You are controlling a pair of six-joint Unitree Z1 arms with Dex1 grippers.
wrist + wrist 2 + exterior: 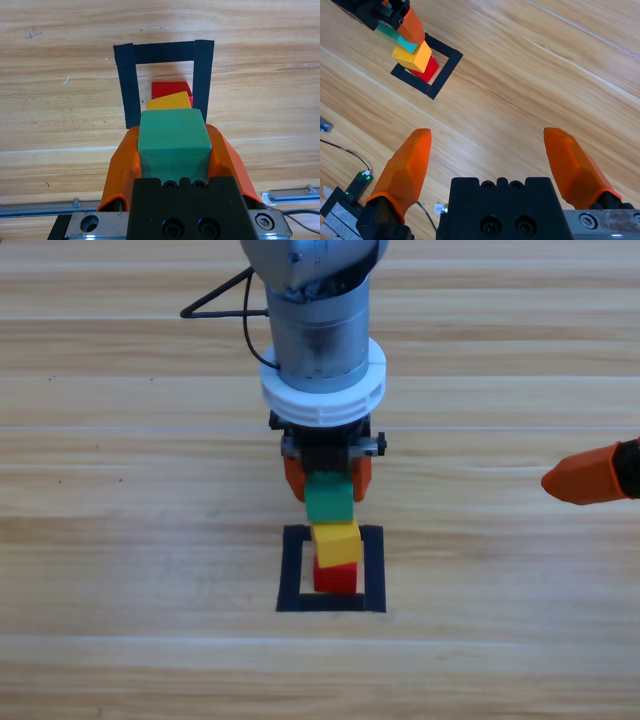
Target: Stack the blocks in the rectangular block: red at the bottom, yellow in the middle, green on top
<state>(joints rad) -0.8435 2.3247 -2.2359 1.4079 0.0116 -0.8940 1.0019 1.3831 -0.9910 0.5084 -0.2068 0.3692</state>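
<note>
Inside the black tape outline (291, 570) the red cube (335, 577) stands on the wood. The yellow cube (336, 542) lies on top of it, turned slightly askew. My left gripper (328, 490) comes down at the middle of the table and is shut on the green cube (329, 498). It holds the green cube just behind and above the yellow one, and I cannot tell whether the two touch. In the left wrist view the green cube (173, 142) fills the gap between the jaws, with the yellow cube (170, 102) and the red cube (170, 89) beyond it. My right gripper (575, 480) waits open at the right edge.
The left arm's grey body and a black cable (215, 300) hang over the table's far middle. Bare wood lies around the outline (445, 72) on every side. A small green-lit board and wires (357, 185) show at the table edge in the right wrist view.
</note>
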